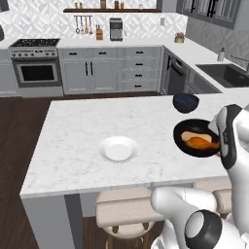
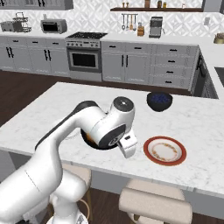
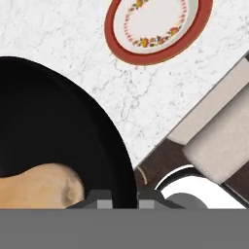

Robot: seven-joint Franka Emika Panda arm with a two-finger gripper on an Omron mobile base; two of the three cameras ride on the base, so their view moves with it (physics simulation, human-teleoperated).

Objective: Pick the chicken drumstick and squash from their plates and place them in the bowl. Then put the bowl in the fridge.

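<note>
The black bowl (image 1: 196, 137) sits around the middle of the marble island (image 1: 73, 146), and both foods are in it; the chicken drumstick (image 1: 200, 142) lies toward the near side, orange-brown, with the pale squash (image 1: 194, 133) just behind it, the two touching or very nearly so; the arm's white wrist comes in against the bowl's right flank in the left base view.

Over to the hand view; the gripper (image 3: 123, 198) is right at the bowl's rim (image 3: 119, 160), one dark fingertip (image 3: 99, 200) on the inside of the wall, the other on the outside, the glossy black edge running between them; the fingers are clenched on that rim, pinching the thin wall; the tan bulge of the squash (image 3: 41, 187) lies inside the bowl just beside the inner finger, apart from it by a sliver of black; I cannot tell from here whether the bowl is lifted or resting on the stone.

From the right base view the arm's bulk covers most of the bowl, just a dark arc (image 2: 94, 143) peeking out beneath the wrist; the terracotta-rimmed plate (image 2: 165, 151) lies bare just to the right of the hand, near the island's front edge; the plain white plate (image 1: 118, 148) sits well apart to the left in the left base view, bare too; the small dark blue bowl (image 1: 185, 102) stands farther back on the island, behind the black one.
</note>
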